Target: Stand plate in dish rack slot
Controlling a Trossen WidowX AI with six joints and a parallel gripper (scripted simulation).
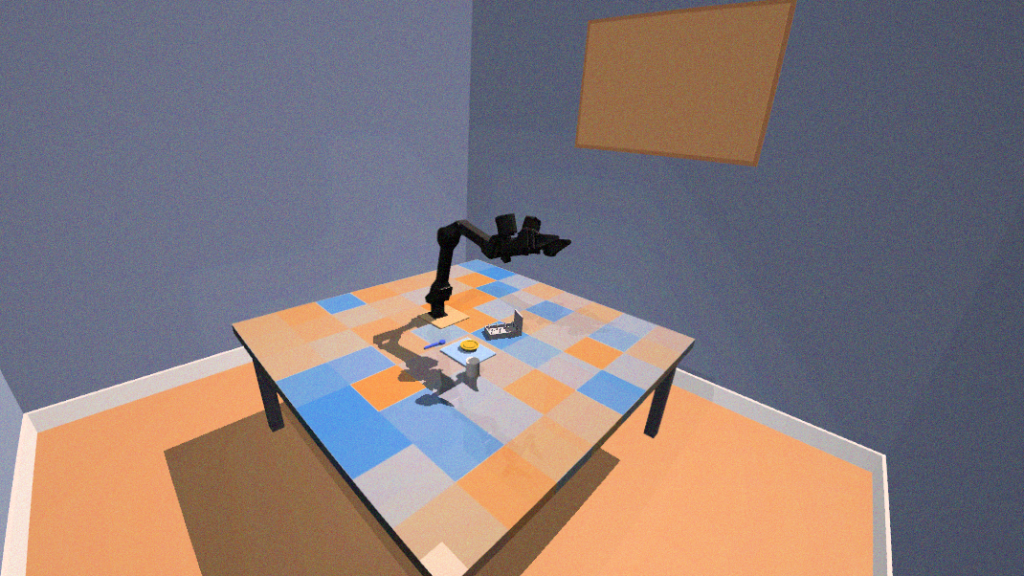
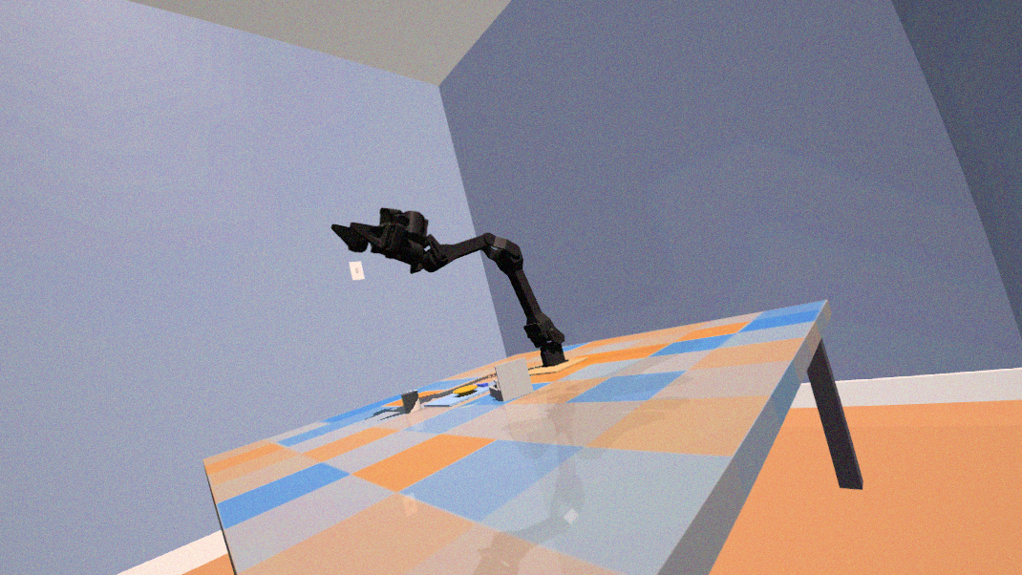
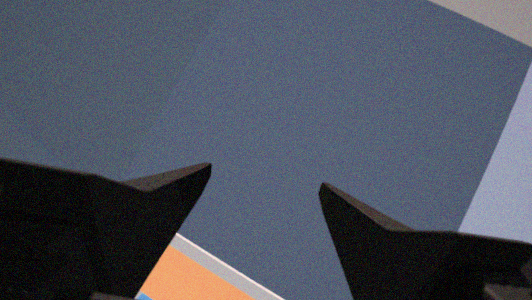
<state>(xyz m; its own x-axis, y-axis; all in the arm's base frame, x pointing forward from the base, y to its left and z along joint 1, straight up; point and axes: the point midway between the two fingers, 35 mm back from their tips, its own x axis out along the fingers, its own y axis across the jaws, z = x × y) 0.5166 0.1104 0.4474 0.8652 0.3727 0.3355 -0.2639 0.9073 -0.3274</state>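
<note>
A small yellow plate point(image 1: 469, 345) point(image 2: 465, 390) lies flat on a light blue mat point(image 1: 455, 353) near the middle of the table. A grey dish rack point(image 1: 503, 327) point(image 2: 511, 381) with an upright back panel stands just to the right of the mat. My gripper point(image 1: 560, 245) point(image 2: 344, 233) point(image 3: 266, 178) is open and empty. It hangs high above the table, level, well above the rack and pointing out toward the wall. The wrist view shows only the two fingertips against the wall and floor.
A grey cup point(image 1: 472, 367) point(image 2: 410, 401) stands in front of the mat. A blue pen point(image 1: 434, 344) lies to the left of the mat. The arm's base point(image 1: 437, 304) point(image 2: 550, 352) stands on a tan pad behind them. The table point(image 1: 429, 444) is a checkered patchwork.
</note>
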